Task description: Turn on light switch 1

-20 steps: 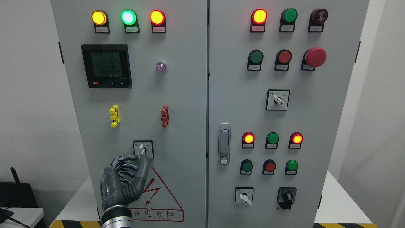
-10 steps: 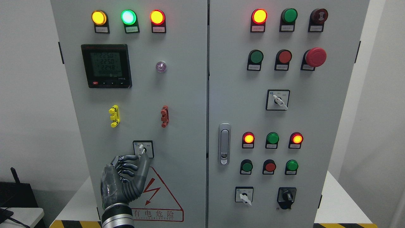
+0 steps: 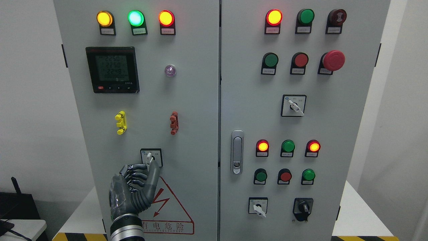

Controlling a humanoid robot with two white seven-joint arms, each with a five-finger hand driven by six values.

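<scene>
A grey metal two-door electrical cabinet (image 3: pixel 200 100) fills the view, and the task's thing, a small square rotary selector switch with a white lever (image 3: pixel 151 157), sits low on its left door, just above a red triangular lightning warning sticker (image 3: pixel 167 207). The left hand (image 3: pixel 133 190), a dark grey jointed hand on a ribbed silver wrist, rises from the bottom edge left of the middle and stands directly below that switch. Its fingers (image 3: pixel 135 174) are curled inward in a loose fist, the thumb reaching up so that its tip meets the lower end of the white lever; whether the lever is truly pinched between thumb and forefinger cannot be told from here. The lever points a little left of upright. Higher on the same door are a black digital meter with a lit green-grey display (image 3: pixel 112 69), a row of three lit round lamps in amber, green and orange-red (image 3: pixel 135 18), a small violet dome lamp (image 3: pixel 170 70), a yellow clip (image 3: pixel 120 122) and a red-brown clip (image 3: pixel 174 123). The right door carries a silver door latch (image 3: pixel 237 152), a big red mushroom stop button (image 3: pixel 333 60), more lamps and push buttons, and three further selector switches. The right hand does not show.
</scene>
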